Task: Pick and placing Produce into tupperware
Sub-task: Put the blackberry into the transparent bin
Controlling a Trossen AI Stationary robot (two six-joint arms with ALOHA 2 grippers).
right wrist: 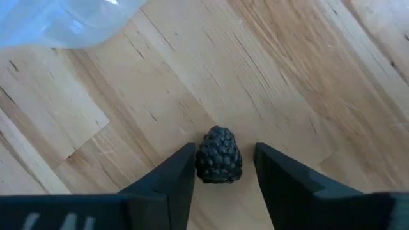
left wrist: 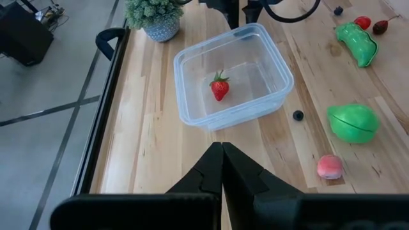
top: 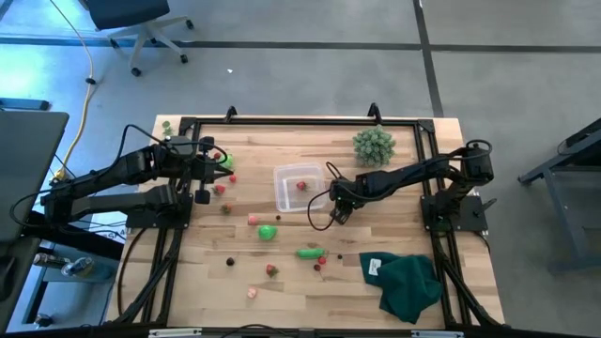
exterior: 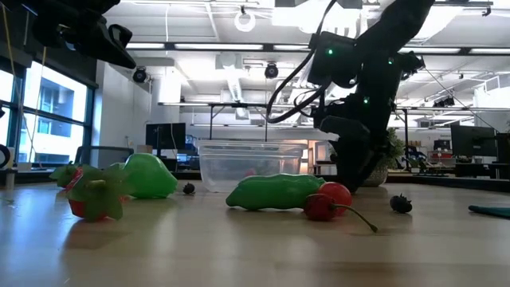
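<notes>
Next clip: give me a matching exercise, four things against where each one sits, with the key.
Things:
1. strawberry
2. blackberry
3. spiky plant
4. green cloth

Places:
A. between the right claw's fingers, on the table
B. near table corner, right arm's side
C. inside the tupperware
D. far table edge, beyond the right arm

Pairs: 1-C, 2-A, 3-D, 4-B
</notes>
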